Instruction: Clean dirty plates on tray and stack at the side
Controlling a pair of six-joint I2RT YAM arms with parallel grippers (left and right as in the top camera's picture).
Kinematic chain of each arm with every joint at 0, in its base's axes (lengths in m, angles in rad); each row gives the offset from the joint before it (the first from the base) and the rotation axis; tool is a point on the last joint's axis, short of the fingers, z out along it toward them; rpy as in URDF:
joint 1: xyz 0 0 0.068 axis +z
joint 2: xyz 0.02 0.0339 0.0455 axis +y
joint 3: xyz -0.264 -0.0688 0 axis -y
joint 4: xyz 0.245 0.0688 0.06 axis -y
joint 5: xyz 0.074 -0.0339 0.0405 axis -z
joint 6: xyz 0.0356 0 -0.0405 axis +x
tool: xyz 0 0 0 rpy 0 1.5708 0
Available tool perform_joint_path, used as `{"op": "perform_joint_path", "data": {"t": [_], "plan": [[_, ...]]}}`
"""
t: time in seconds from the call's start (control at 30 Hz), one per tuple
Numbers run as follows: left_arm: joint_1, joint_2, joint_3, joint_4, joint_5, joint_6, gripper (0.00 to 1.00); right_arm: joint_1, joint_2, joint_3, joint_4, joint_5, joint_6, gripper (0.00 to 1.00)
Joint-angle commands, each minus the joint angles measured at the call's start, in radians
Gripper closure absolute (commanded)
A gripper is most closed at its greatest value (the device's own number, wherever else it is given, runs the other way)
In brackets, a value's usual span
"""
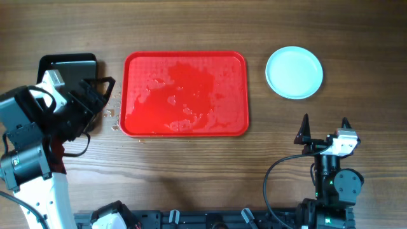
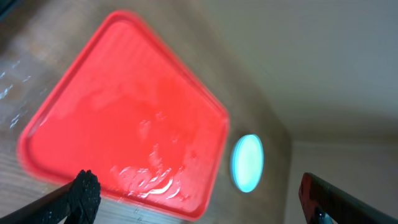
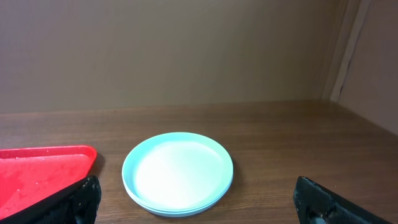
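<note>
Overhead view
Tray (image 1: 222,95): red, centre of the tabletop (image 1: 191,172), surface wet, carrying nothing.
Plates (image 1: 294,72): pale mint, on the tabletop right of the tray, well apart from it.
Left hand (image 1: 105,102): released, fingers spread, just left of the tray, over a black pan (image 1: 67,63).
Right hand (image 1: 325,121): released, near side, apart from the plates.

Left wrist view
Tray (image 2: 124,124): wet film and droplets visible.
Left hand (image 2: 198,193): fingers wide apart, grasping nothing.

Right wrist view
Plates (image 3: 178,173): stacked, rims aligned, top face clean.
Right hand (image 3: 199,205): fingers wide apart, nothing between them.
</note>
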Motion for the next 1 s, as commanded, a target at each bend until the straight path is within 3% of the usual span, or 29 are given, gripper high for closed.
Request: {"op": "perform_joint_path", "data": {"t": [0.0, 0.13, 0.33, 0.57, 0.77, 0.97], "plan": [[-0.057, 0.008, -0.023, -0.072, -0.164, 0.01, 0.0, -0.006, -0.014, -0.001, 0.002, 0.014, -0.017, 0.0], [-0.196, -0.031, -0.108, -0.026, -0.311, 0.119, 0.0, -0.006, -0.014, -0.001, 0.002, 0.014, -0.017, 0.0], [-0.418, -0.197, -0.37, 0.294, -0.401, 0.37, 0.0, -0.006, -0.014, -0.001, 0.002, 0.014, -0.018, 0.0], [-0.472, -0.479, -0.704, 0.586, -0.497, 0.377, 0.0, -0.006, -0.014, -0.001, 0.002, 0.014, -0.017, 0.0], [-0.472, -0.622, -0.865, 0.718, -0.552, 0.377, 0.0, -0.006, -0.014, -0.001, 0.002, 0.014, -0.017, 0.0], [-0.472, -0.783, -0.956, 0.737, -0.592, 0.378, 0.0, -0.006, -0.014, -0.001, 0.002, 0.014, -0.017, 0.0]]}}
